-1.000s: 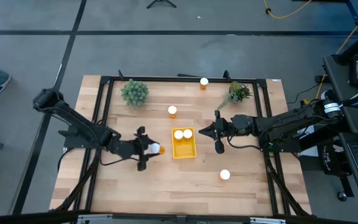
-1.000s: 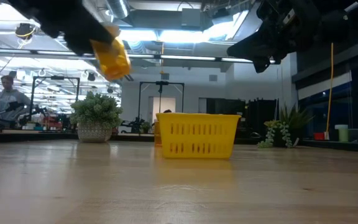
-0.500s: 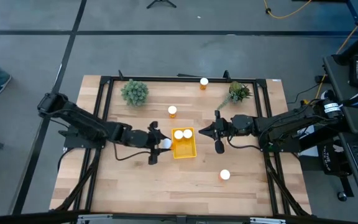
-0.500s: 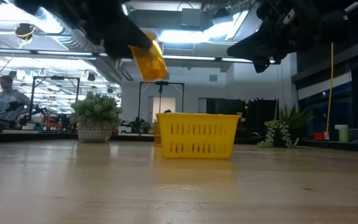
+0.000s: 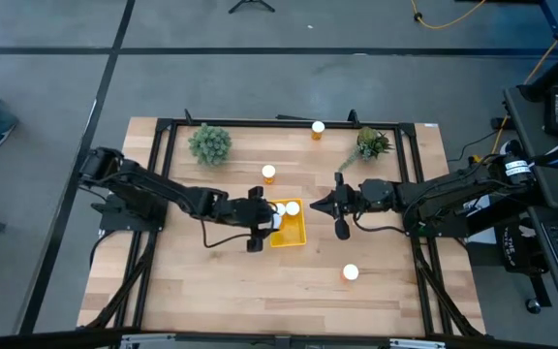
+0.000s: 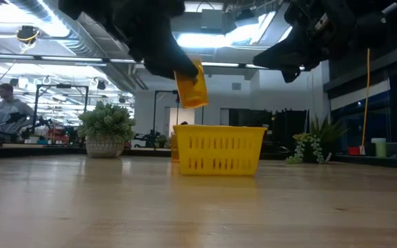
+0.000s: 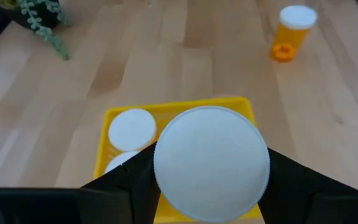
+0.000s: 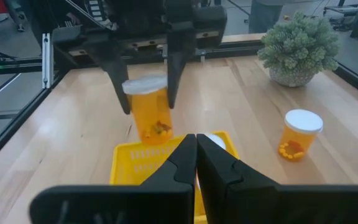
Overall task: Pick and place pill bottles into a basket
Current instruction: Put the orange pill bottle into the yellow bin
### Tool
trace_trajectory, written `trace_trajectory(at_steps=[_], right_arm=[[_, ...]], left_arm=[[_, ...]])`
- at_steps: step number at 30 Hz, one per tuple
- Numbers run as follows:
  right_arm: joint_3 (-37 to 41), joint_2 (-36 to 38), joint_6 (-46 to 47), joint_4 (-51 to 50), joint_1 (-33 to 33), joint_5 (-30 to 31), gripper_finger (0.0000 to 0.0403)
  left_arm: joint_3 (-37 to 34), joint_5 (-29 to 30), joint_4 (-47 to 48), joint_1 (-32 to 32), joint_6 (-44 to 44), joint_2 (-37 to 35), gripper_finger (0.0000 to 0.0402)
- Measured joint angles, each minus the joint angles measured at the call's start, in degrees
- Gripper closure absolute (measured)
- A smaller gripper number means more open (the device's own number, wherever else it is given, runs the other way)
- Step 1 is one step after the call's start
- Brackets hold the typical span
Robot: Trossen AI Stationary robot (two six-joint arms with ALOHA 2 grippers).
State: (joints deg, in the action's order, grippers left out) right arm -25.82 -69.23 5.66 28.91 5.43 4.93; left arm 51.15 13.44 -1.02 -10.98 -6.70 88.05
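My left gripper [image 5: 267,219] is shut on an orange pill bottle with a white cap [image 6: 191,84]. It holds the bottle in the air over the left end of the yellow basket [image 5: 289,234]. Two bottles stand in the basket's far end, their white caps [image 5: 285,208] showing. Three more bottles stand upright on the table: one behind the basket [image 5: 268,174], one at the far edge [image 5: 317,127] and one near the front right [image 5: 350,273]. My right gripper [image 5: 337,206] is shut and empty, in the air right of the basket. My left gripper pinches the bottle between its two fingers [image 8: 174,74] by the cap and the top of the orange body [image 8: 146,93]. The fingers come from the left, slanting down to the right. The bottle hangs below them, slightly tilted, lifted clear above the basket [image 6: 219,148].
A round green plant [image 5: 209,143] stands at the far left of the table and a trailing plant [image 5: 371,145] at the far right. A black frame [image 5: 260,123] runs around the table. A person [image 6: 9,103] sits in the room beyond.
My left gripper has carried the bottle toward the table's right, from open table left of the basket to a place over the basket's left end. It has stayed shut on the bottle, which has stayed lifted clear.
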Motion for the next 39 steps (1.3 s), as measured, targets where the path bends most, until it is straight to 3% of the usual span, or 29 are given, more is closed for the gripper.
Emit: trace_trajectory(at_steps=[18, 39], right_arm=[[0.0, 0.0, 0.1, -0.5, 0.0, 0.0, 0.0387], [0.0, 0.0, 0.1, -0.6, 0.0, 0.0, 0.0387]], left_arm=[[0.2, 1.8, -2.1, 0.3, 1.5, 7.4, 0.0192], [0.2, 3.3, -3.1, 0.3, 4.5, 7.9, 0.0192]])
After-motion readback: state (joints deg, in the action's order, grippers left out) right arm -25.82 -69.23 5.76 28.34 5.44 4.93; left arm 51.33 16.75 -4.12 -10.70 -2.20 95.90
